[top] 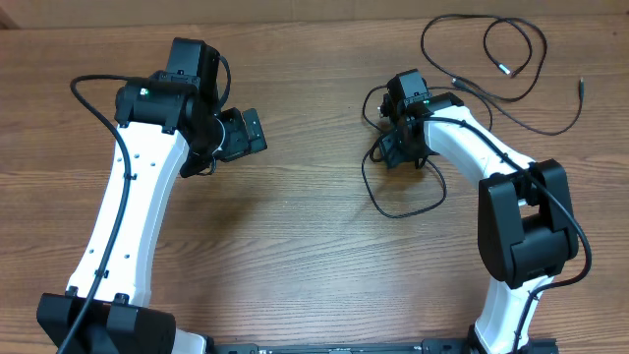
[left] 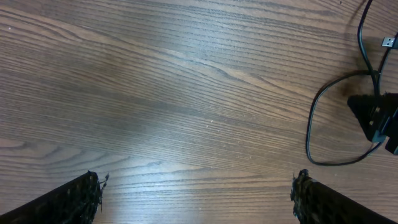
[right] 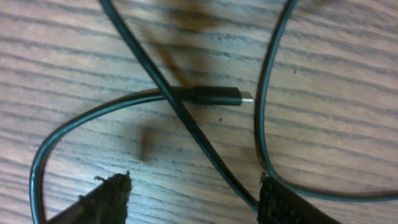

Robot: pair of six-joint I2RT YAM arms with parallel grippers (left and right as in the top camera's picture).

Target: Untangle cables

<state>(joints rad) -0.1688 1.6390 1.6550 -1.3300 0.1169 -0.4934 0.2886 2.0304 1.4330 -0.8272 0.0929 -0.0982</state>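
A thin black cable (top: 378,202) lies looped on the wooden table under my right gripper (top: 394,147). In the right wrist view its strands cross, and a metal-tipped plug (right: 219,96) lies flat among them. One strand (right: 205,152) runs between the fingers of the right gripper (right: 193,199), close against the right fingertip (right: 277,196); the jaws stand apart. A second cable (top: 511,59) lies spread out at the back right. My left gripper (top: 246,131) is open and empty over bare wood, left of the tangle. The left gripper (left: 196,196) sees a cable loop (left: 309,134) at its right edge.
The right arm's white link (top: 482,147) and black elbow (top: 521,221) sit to the right of the tangle. The left arm (top: 138,197) spans the table's left side. A small plug end (left: 388,42) shows at the left wrist view's right edge.
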